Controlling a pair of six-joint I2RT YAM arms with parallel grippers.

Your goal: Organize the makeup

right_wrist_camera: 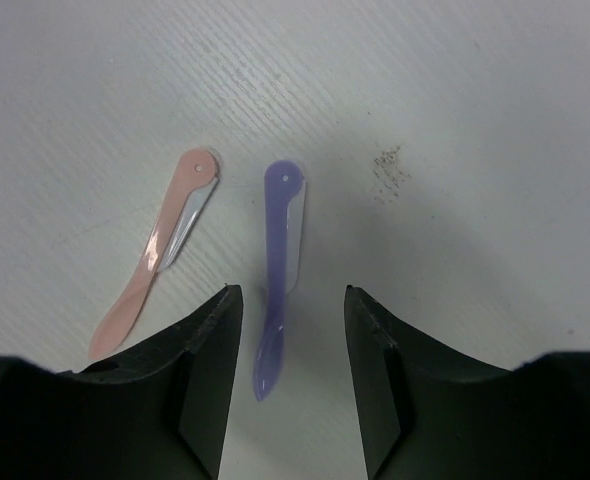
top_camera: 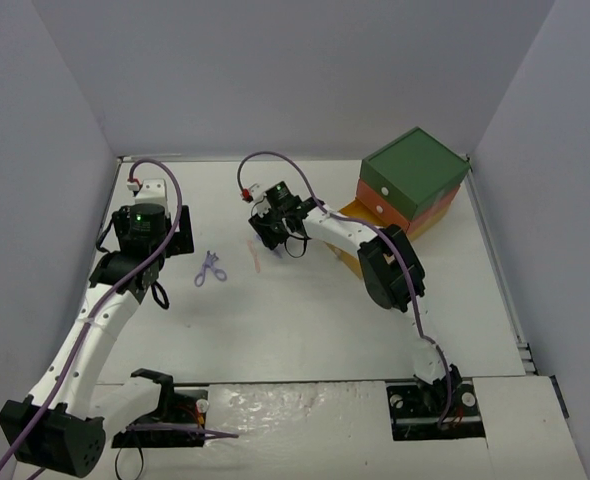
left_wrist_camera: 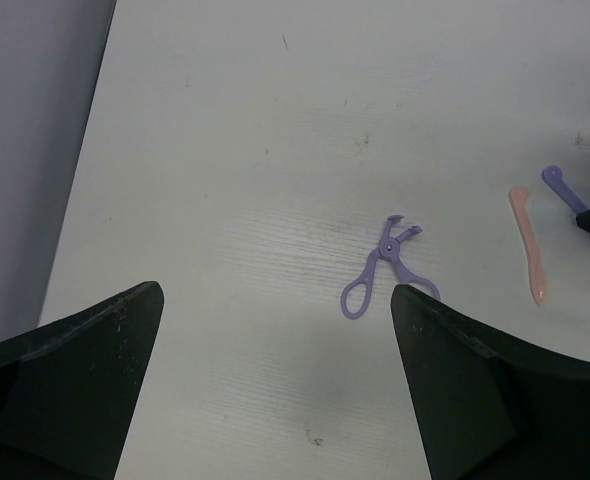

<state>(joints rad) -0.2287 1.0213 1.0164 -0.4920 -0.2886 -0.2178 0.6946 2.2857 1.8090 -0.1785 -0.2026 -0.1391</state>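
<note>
In the top view the left gripper [top_camera: 160, 238] hangs over the 9 o'clock side of the white table [top_camera: 305, 330]. Its wrist view shows its 2 dark fingers [left_wrist_camera: 75, 390] spread wide, with only bare tabletop between them, so it holds nothing. The lilac scissor-like tool [left_wrist_camera: 380, 270] lies flat on the table just beyond the right fingertip in that view. Its loops point to 7 o'clock and its tips to 1 o'clock, and it touches neither finger. Seen from above, it sits at about 4 o'clock of the left gripper.

Further right, the pink stick [right_wrist_camera: 160, 250] and the lilac stick [right_wrist_camera: 283, 250] lie side by side without touching, the pink one at 9 o'clock of the lilac one. Both have their rounded heads toward 12 o'clock, and the pink one's tail slants to 7 o'clock.

The right gripper [right_wrist_camera: 290, 300] is low over the lilac stick with its jaws partly open. Its fingers [right_wrist_camera: 210, 370] stand on either side of that stick's tapered lower end. A sliver of table shows on each side of the stick, so no grip is visible. The pink stick's tail ends at the outer edge of the left finger, and I cannot tell whether they touch. A dark smudge [right_wrist_camera: 390, 165] marks the table at 1 o'clock of the lilac stick.

The drawer chest [top_camera: 412, 185] stands at 3 o'clock of the right gripper, near the table's 2 o'clock corner. Its top is green, with red beneath.
</note>
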